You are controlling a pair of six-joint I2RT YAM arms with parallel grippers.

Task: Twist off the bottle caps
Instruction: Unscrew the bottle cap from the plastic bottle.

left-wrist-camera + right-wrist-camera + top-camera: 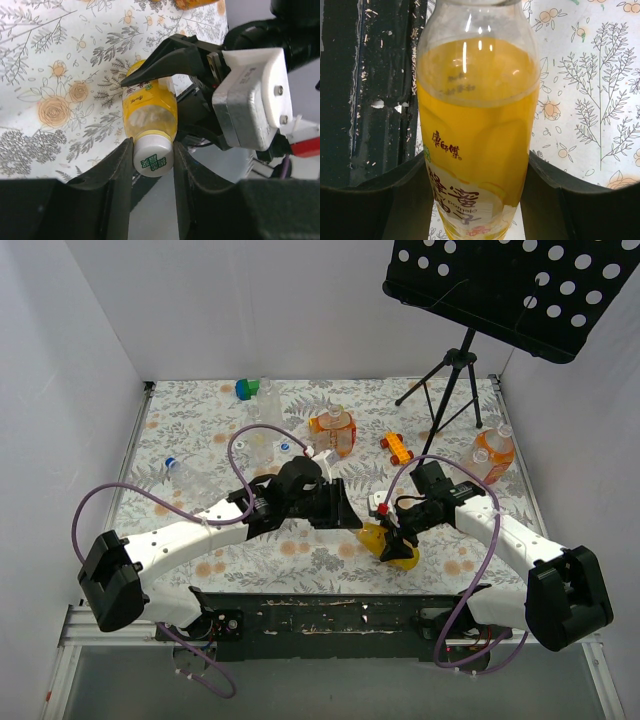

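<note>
While the right claw [477, 165] is clenched around the labelled body of the yellow bottle [477, 115], the left claw [152, 146] is pinched shut on its white cap [153, 157]. The twist itself looks to be the step in hand. The bottle sits at the near middle of the counter [330, 565], close to the near edge. It appears to be held between the two arms with its neck turned left toward the left arm. Yellow liquid fills most of it.

The likeliest failure, as I judge it, is the smooth, rounded body turning inside the right claw when the left wrist rotates. The cap would then go round with the bottle and never loosen. The left fingers [120, 165] touch the cap only at its two sides. A stiff thread could therefore let the pads skid over the plastic and lose the grasp.

A harder squeeze on the body would cure the slip. It could also dent the thin wall and push liquid out once the seal breaks, the more so if the neck is off upright, which I cannot tell for certain.

A freed cap that drops here could roll off the near edge onto the dark frame below.

An orange bottle [333, 430] at the far middle, a second orange bottle [493, 453] at the right and clear bottles [263, 405] at the far left stand well apart from both claws.
</note>
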